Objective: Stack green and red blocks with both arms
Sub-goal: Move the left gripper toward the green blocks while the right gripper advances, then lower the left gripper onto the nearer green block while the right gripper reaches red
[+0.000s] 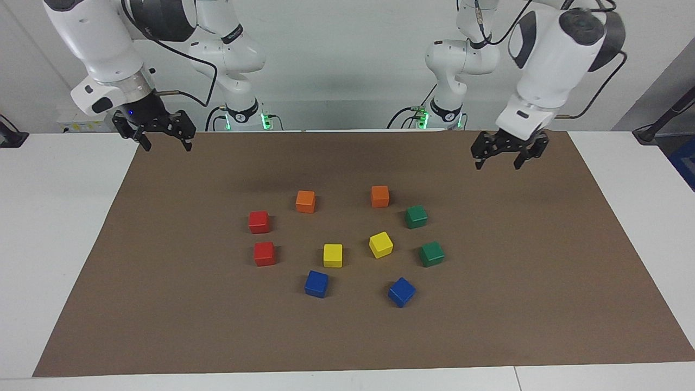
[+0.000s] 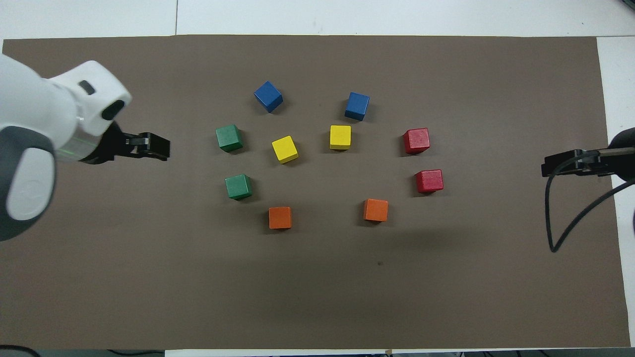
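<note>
Brown mat [image 1: 163,304], start state: nothing stacked.
Left gripper [image 1: 509,153] and right gripper [image 1: 163,133], fingers spread and empty, hang over the mat's left and right sides; green blocks [image 1: 416,216] [image 1: 431,253] lie toward the left arm's end, red blocks [image 1: 259,222] [image 1: 264,253] toward the right arm's.

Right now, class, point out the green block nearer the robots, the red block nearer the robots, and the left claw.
Green block nearer the robots [image 1: 416,216]: facing view, top face.
Red block nearer the robots [image 1: 259,221]: facing view, top face.
Left claw [image 1: 507,156]: facing view, between its fingertips.
</note>
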Controlling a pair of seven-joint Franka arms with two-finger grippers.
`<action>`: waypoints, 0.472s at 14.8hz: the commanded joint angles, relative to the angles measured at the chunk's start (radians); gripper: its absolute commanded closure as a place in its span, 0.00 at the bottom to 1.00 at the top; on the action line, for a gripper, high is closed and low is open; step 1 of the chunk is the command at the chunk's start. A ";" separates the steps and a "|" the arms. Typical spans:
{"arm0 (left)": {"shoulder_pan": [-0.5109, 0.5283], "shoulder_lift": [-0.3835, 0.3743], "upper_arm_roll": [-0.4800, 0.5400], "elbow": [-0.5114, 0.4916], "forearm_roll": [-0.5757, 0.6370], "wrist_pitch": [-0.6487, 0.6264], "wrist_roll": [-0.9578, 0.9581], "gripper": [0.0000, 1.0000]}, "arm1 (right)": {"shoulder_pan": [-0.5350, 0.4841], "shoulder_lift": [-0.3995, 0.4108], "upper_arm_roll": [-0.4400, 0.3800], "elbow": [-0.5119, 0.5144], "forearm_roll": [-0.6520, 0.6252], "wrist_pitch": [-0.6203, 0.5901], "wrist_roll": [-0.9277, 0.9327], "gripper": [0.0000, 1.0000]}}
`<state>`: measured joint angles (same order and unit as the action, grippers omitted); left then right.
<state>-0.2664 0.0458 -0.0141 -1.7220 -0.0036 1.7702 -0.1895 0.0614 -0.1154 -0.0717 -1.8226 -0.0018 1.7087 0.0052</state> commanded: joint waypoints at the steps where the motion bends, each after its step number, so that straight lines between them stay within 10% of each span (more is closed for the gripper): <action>1: -0.043 0.084 0.013 -0.046 -0.004 0.112 -0.054 0.00 | 0.055 -0.001 0.004 -0.092 0.012 0.127 0.077 0.00; 7: -0.083 0.118 0.013 -0.165 -0.004 0.274 -0.185 0.00 | 0.124 0.063 0.004 -0.193 0.011 0.320 0.068 0.00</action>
<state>-0.3180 0.1703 -0.0128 -1.8403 -0.0036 1.9810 -0.3351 0.1784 -0.0415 -0.0675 -1.9555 -0.0014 1.9729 0.0695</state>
